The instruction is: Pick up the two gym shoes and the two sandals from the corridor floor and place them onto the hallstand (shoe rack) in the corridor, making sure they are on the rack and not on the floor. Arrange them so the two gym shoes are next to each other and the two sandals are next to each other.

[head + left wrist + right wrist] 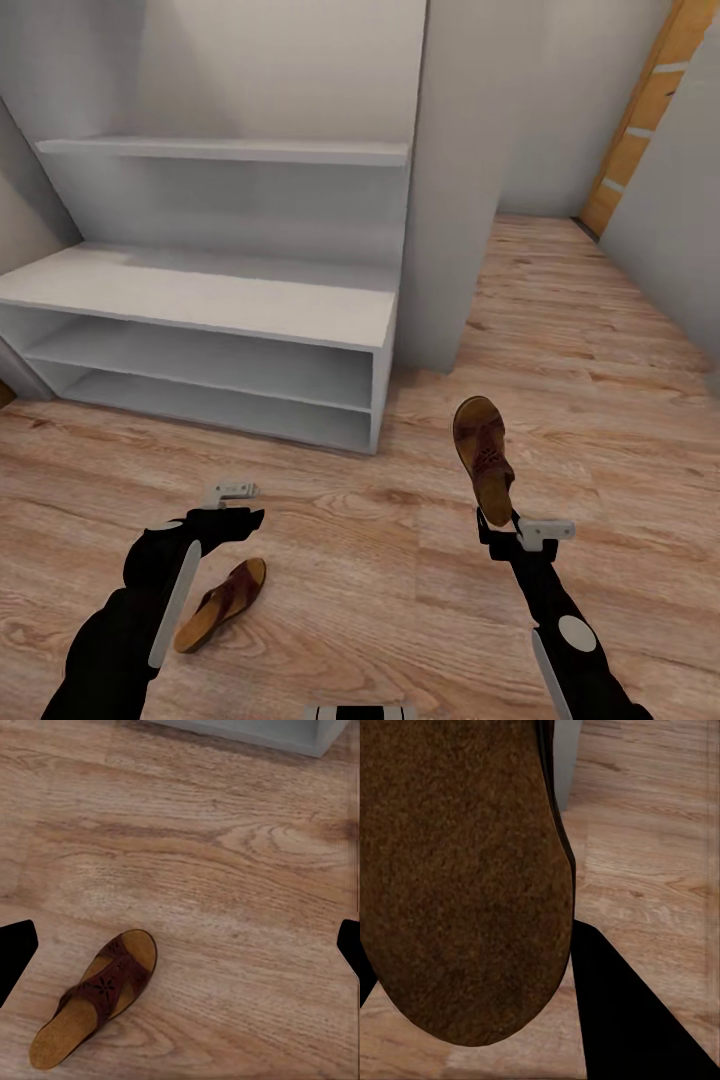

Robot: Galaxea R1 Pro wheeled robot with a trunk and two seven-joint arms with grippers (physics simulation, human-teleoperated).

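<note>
Head view: the corridor floor (330, 500) fronts the hallstand (200, 290). The right gripper (497, 520) clamps one sandal (484, 455) by its end; it may pivot and drop.

Left wrist view: the left gripper (180, 945), fingers apart, hangs above the second sandal (94, 997).

Right wrist view: the sole (457, 870) hides the grip.
</note>
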